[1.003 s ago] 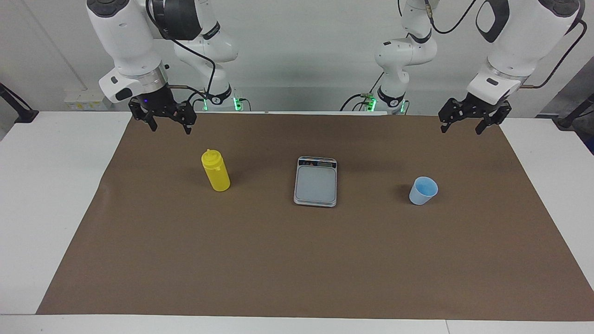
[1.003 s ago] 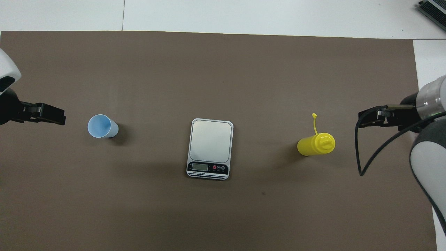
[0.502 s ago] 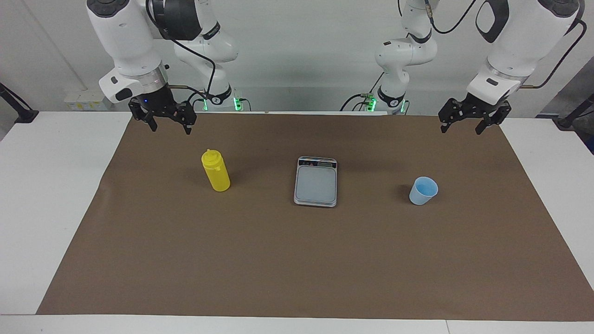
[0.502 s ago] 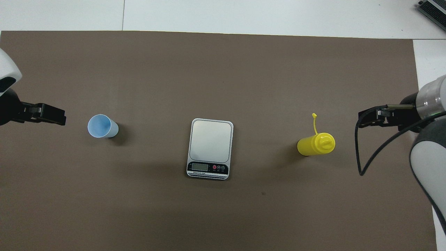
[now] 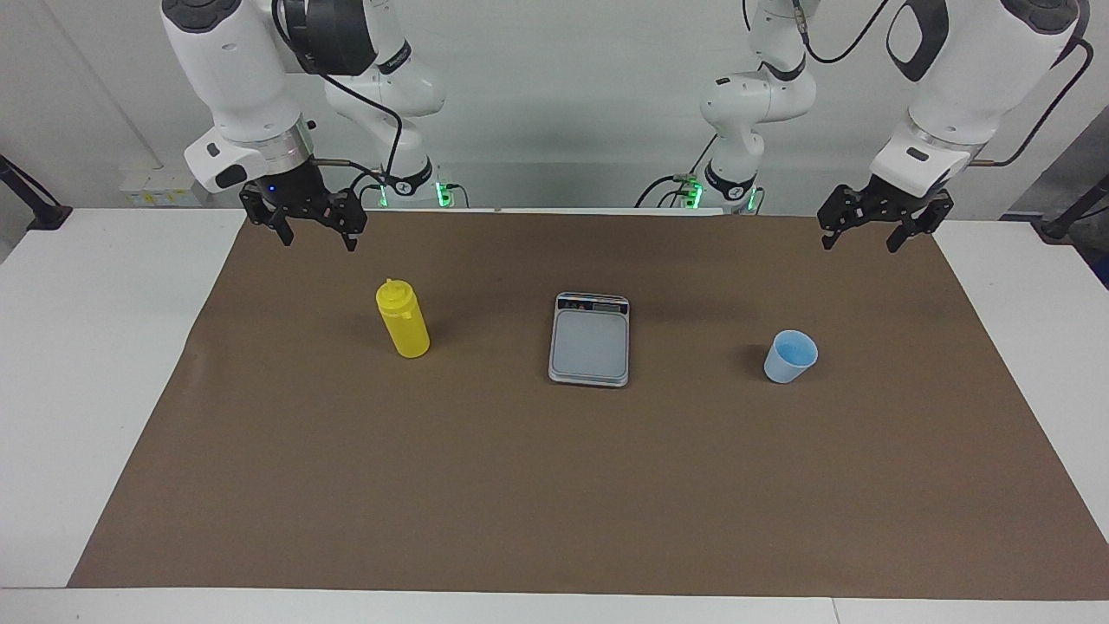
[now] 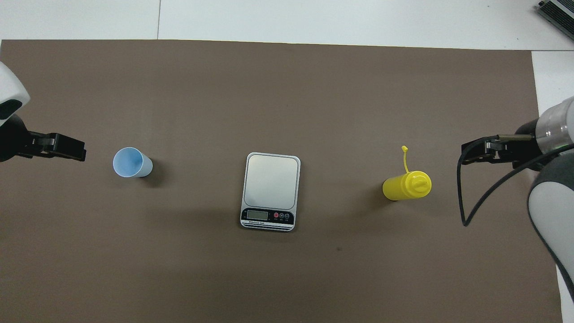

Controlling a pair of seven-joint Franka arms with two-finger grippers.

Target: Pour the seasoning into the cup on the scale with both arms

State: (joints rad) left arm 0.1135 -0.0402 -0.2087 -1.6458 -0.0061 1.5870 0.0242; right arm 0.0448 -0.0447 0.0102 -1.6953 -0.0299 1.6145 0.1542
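Nothing has visibly moved since earlier. Yellow seasoning bottle (image 5: 403, 321) stands upright toward the right arm's end; likely light, squeezable, best gripped mid-body. Scale (image 5: 590, 339) sits centrally, empty blue cup (image 5: 790, 356) toward the left arm's end. Right gripper (image 5: 303, 217) and left gripper (image 5: 875, 218) hover open, empty. Brown mat (image 5: 554, 485) covers the white table (image 5: 87, 347).

Even, bright light from above fills both views, leaving only soft, short shadows. In the overhead view the yellow bottle (image 6: 406, 185), the cup (image 6: 132, 162) and the scale (image 6: 271, 191) each throw a faint dark patch on the brown mat (image 6: 287, 278). The scale's plate shows a pale sheen. In the facing view the white wall behind the arms is evenly lit, without harsh glare. Focus is crisp across the mat; straight edges stay straight.
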